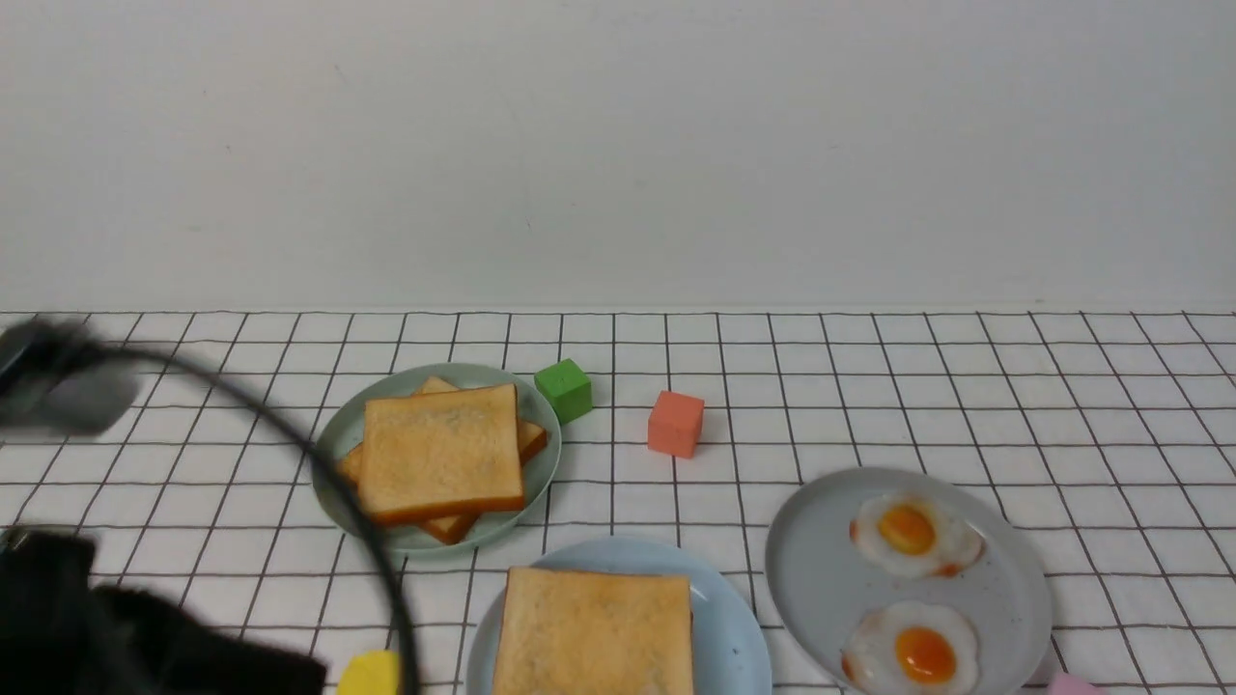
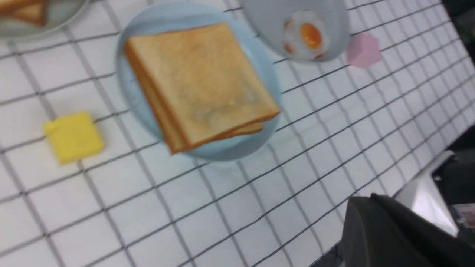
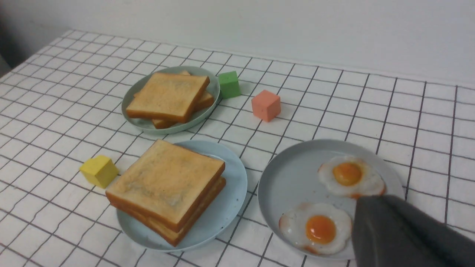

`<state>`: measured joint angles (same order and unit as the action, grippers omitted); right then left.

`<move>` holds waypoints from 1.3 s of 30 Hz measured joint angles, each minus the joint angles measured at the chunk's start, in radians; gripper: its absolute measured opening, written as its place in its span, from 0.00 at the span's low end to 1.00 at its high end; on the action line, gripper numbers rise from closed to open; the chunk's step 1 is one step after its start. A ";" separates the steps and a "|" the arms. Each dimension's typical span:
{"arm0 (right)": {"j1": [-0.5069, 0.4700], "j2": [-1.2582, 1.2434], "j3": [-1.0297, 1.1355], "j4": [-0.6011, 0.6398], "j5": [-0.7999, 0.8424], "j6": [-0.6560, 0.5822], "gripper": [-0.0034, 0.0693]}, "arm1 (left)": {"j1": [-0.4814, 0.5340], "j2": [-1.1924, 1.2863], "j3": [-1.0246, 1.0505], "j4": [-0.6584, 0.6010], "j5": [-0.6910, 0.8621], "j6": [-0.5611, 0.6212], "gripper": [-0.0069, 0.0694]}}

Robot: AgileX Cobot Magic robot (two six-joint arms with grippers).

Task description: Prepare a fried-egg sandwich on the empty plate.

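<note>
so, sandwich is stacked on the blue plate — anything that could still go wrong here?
1. The left arm is blurred in the front view and its cable arcs over the green plate of spare toast; it might snag or drag it.
2. In the right wrist view the sandwich is slightly offset, lower slice poking out, so a bump could slide it on the blue plate.
3. The yellow block lies near that cable and could get knocked.

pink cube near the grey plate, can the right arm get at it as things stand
Probably yes. The pink cube sits alone on the cloth beside the grey plate, on the right arm's side, with nothing on or against it. The right gripper is shut and would need opening.
</note>
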<state>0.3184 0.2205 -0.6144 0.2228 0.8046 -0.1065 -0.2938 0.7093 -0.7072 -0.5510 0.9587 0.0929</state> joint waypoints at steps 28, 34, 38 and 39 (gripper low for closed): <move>0.000 -0.064 0.056 -0.032 -0.031 0.000 0.06 | 0.000 -0.537 0.138 0.419 -0.105 -0.432 0.10; 0.000 -0.064 0.056 -0.032 -0.031 0.000 0.07 | 0.015 -0.695 0.273 0.597 -0.263 -0.455 0.11; 0.000 -0.064 0.056 -0.032 -0.031 0.000 0.08 | 0.059 -0.721 0.406 0.647 -0.351 -0.560 0.11; 0.000 -0.064 0.056 -0.032 -0.031 0.000 0.08 | 0.094 -0.721 0.489 0.656 -0.389 -0.590 0.11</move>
<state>0.3184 0.1565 -0.5581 0.1903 0.7732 -0.1065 -0.1996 -0.0121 -0.2183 0.1049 0.5694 -0.4967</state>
